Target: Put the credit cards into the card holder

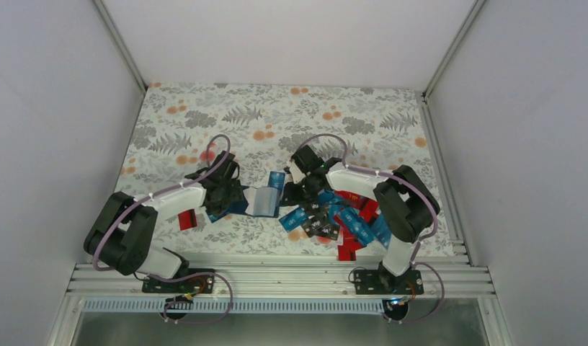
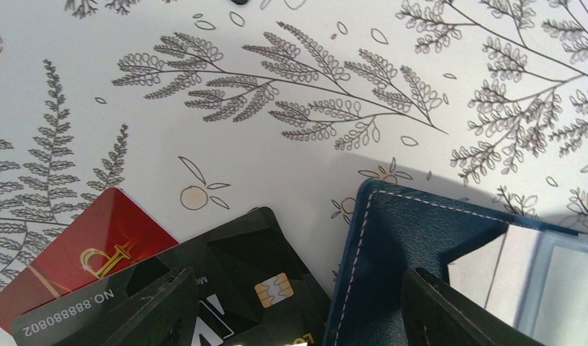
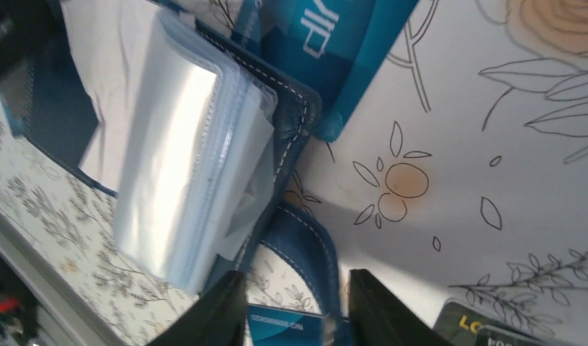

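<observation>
My left gripper (image 2: 298, 288) straddles the card holder (image 2: 399, 231), jaws spread; I cannot tell if my right gripper (image 3: 297, 288) pinches its cover, which could slip and flop shut.

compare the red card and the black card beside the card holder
The red card carries a gold emblem; the black card shows a chip. The black card overlaps the red card and lies nearer the card holder. Both are thin rectangles lying on the floral tablecloth.

card holder (image 2: 399, 252) cut off, black card (image 2: 241, 252) half hidden
</observation>
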`<control>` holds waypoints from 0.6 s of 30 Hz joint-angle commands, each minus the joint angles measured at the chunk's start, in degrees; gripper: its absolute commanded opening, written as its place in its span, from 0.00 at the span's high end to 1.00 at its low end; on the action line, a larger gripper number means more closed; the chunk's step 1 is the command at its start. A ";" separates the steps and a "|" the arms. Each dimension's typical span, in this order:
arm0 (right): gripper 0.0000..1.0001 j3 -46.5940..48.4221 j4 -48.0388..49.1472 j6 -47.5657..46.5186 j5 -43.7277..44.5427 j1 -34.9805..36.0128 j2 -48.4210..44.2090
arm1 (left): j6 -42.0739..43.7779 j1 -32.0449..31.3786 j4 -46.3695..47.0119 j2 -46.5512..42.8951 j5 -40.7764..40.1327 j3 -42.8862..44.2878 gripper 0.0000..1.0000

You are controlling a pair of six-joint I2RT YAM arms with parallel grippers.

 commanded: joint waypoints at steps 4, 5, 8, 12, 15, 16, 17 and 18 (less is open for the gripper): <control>0.48 5.13 -6.17 -1.00 -0.30 -0.34 -5.72 | 0.98 -0.50 0.44 -0.94 5.19 -2.92 0.33; 0.45 5.59 -6.13 -0.84 -1.25 -0.34 -6.24 | 0.91 -0.62 0.62 -1.34 5.28 -3.06 0.33; 0.35 7.11 -6.51 0.14 -3.98 -0.34 -7.08 | 0.70 -0.88 0.74 -2.44 5.49 -3.26 0.35; 0.31 6.93 -4.13 2.06 -7.32 -0.34 -7.09 | 0.69 -1.32 0.73 -3.30 5.78 -3.28 0.36; 0.32 5.91 0.45 4.57 -12.45 -0.02 -6.50 | 0.76 -1.63 0.73 -3.35 5.71 -3.28 0.36; 0.32 5.92 1.57 5.31 -13.51 0.19 -5.44 | 0.72 -1.60 0.71 -3.31 5.68 -3.24 0.36; 0.32 5.95 2.57 6.21 -13.94 0.33 -4.52 | 0.62 -1.73 0.77 -3.37 5.68 -3.35 0.36; 0.32 6.07 3.23 6.84 -14.20 0.43 -3.62 | 0.54 -1.86 0.82 -3.46 5.61 -3.41 0.36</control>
